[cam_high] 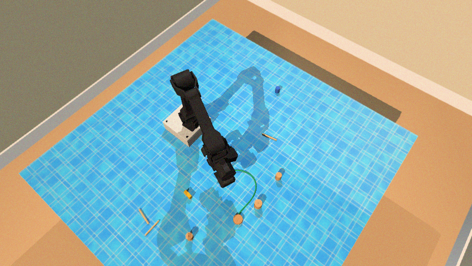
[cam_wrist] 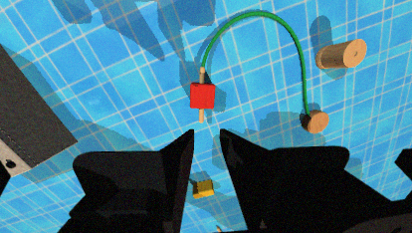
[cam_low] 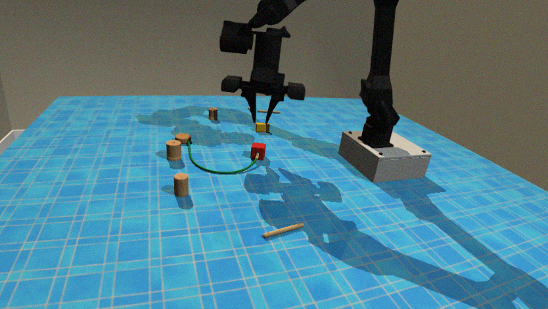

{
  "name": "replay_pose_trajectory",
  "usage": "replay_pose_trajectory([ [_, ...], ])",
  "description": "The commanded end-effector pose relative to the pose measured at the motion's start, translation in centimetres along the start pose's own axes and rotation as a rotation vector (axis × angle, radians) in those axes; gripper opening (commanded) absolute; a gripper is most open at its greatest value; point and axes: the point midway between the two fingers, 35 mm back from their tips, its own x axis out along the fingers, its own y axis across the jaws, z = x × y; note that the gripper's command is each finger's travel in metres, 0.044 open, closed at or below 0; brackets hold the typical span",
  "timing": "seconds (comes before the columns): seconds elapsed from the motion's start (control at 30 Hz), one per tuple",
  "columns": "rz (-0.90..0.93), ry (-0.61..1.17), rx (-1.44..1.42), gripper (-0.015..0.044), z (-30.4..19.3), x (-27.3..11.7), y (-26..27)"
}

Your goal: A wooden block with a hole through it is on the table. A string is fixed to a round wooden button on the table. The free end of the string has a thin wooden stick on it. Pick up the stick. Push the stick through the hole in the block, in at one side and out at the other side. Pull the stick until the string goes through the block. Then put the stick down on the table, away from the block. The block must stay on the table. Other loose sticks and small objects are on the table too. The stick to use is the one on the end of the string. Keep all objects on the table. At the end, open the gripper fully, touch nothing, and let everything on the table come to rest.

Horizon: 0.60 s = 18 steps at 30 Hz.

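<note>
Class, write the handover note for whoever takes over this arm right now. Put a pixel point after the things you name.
End effector (cam_low: 260, 122) (cam_wrist: 207, 133): partly open, holding nothing, above the table.
Stick (cam_low: 257, 155) (cam_wrist: 201, 116): through the red block (cam_low: 257, 151) (cam_wrist: 202, 96), an end showing on each side.
String (cam_high: 256, 186) (cam_low: 226, 173) (cam_wrist: 261, 13): runs from the stick to the round button (cam_high: 237, 219) (cam_low: 182, 137) (cam_wrist: 318, 121).
Done: stick inserted.
Left: grip the leading end, pull the string through, set the stick down away, open fully.

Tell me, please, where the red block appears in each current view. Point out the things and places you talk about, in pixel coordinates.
Top: not visible; the arm (cam_high: 211, 138) covers its spot.
Exterior: the red block (cam_low: 257, 151) (cam_wrist: 202, 96) is near centre.
Wrist: upper middle, above the fingertips.
Shared landmark: the green string (cam_high: 256, 187) (cam_low: 226, 173) (cam_wrist: 302, 55).
</note>
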Motion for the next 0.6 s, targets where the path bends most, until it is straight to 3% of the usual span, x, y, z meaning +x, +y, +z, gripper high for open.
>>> replay_pose_trajectory([
  [0.0,0.002,0.005,-0.004,0.0121,-0.1,0.6,0.0],
  [0.57,0.002,0.005,-0.004,0.0121,-0.1,3.5,0.0],
])
